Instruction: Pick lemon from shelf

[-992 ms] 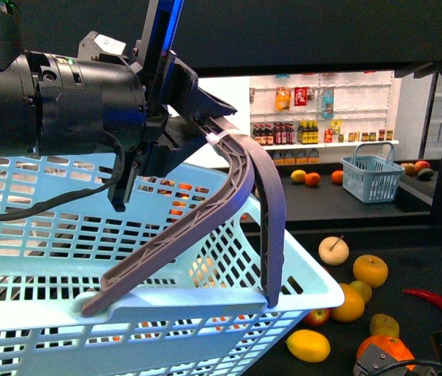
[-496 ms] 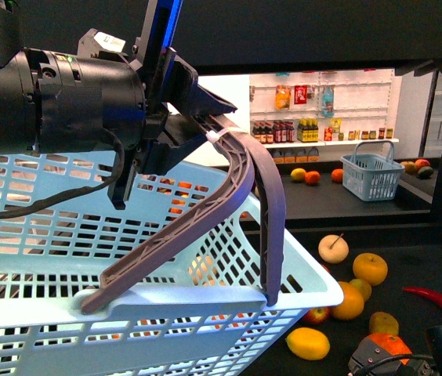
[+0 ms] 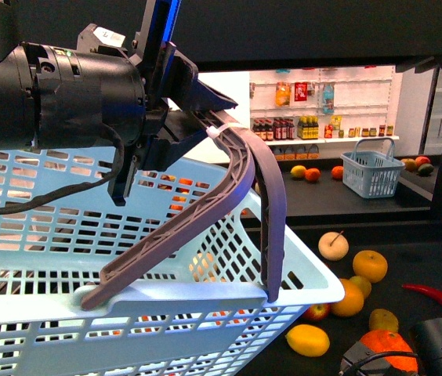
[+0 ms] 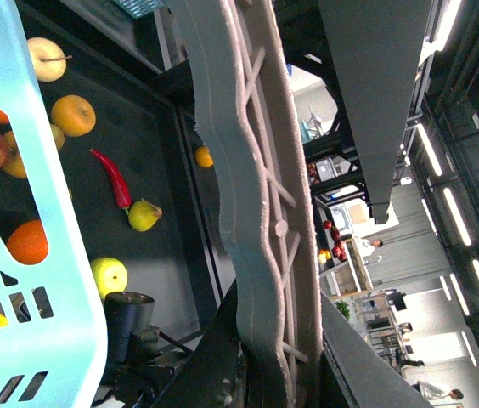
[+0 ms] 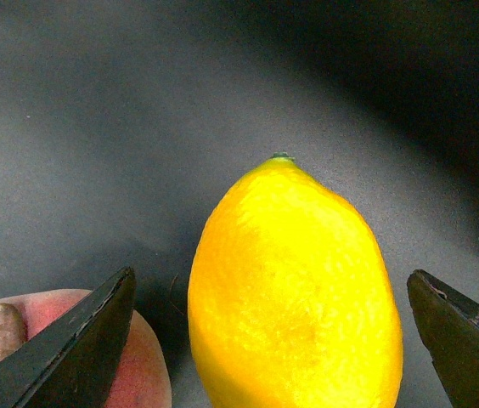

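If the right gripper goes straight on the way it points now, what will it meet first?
Probably the bright yellow oval lemon, centred between the open fingers of the right gripper; the reddish fruit beside it lies off that line.

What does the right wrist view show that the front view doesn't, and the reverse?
Right wrist only: the right gripper open, its dark fingertips either side of the bright yellow oval lemon, clear of it; a reddish round fruit beside one fingertip.
Front only: the left gripper shut on the grey-purple handle of the light blue plastic basket; a red chili on the black shelf tray.
Both: likely the same lemon.
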Tool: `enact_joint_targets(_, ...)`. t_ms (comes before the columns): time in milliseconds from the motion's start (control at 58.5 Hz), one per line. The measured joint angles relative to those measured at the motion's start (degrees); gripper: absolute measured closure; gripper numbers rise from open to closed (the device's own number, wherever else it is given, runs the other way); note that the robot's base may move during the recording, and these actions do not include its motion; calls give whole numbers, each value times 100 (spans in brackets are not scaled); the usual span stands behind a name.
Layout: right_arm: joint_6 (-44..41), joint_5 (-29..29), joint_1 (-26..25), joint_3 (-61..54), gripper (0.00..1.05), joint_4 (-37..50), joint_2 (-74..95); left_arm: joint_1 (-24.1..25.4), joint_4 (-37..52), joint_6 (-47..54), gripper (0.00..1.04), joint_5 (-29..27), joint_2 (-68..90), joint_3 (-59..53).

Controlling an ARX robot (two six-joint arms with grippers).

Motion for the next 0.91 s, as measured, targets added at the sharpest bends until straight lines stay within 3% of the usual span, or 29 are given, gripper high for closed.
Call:
enact_joint_targets(154,7,26,-26,-28,8,83,0,0,0,4,94,-4,0,0)
enact_joint_targets(359,-114,83,-68,-94,36,46,4,0,0,2,94,-2,0,0)
enact_joint_targets(462,-225,98,-70,-116,42,83,7,0,0,0,94,-2,0,0)
enact_joint_targets(718,-229,164,-87,-199,44,352,-24,0,0,0,94,-4,0,0)
enact_joint_targets(906,-166,544,-210,-507,45,739,-262,0,0,0,94,-2,0,0)
